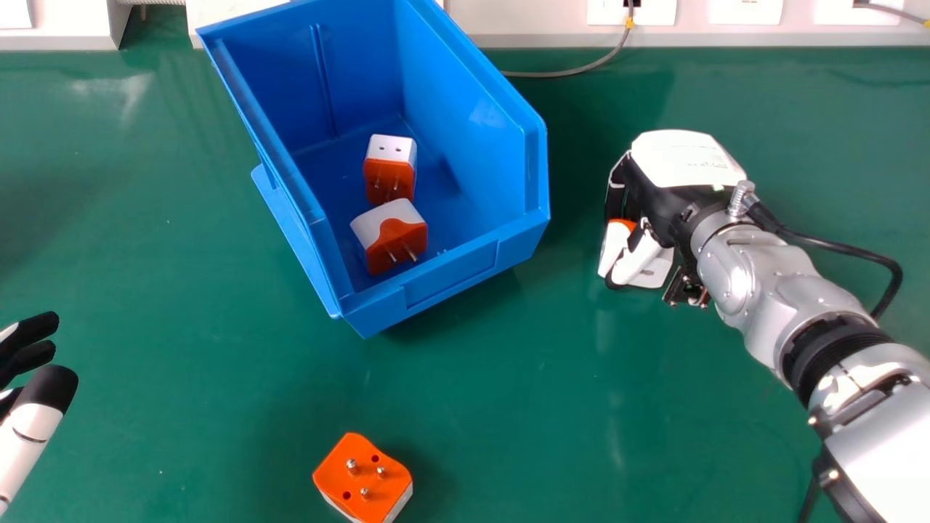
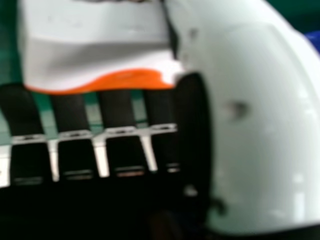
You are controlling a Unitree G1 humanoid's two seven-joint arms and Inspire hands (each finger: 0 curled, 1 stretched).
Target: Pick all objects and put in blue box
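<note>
One loose adapter (image 1: pixel 363 476), one gripped adapter (image 1: pixel 654 270), two in the blue box (image 1: pixel 450 272).
On the green table (image 1: pixel 218 378), the loose adapter lies pins up, bottom of the frame, left of centre; at the lower left edge, the left hand (image 1: pixel 38 421) has released, extended fingers; right of centre, the right hand (image 1: pixel 660 195) grasps its adapter between thumb and fingers; upper centre, inside the box, are a nearer adapter (image 1: pixel 396 238) and a farther adapter (image 1: pixel 391 171).

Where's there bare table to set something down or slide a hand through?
The green table is bare left of the blue box, toward the left hand, and between the box, the loose adapter and the right arm. Crowded: around the right hand and its gripped adapter, and inside the box's near end, where two adapters lie.
</note>
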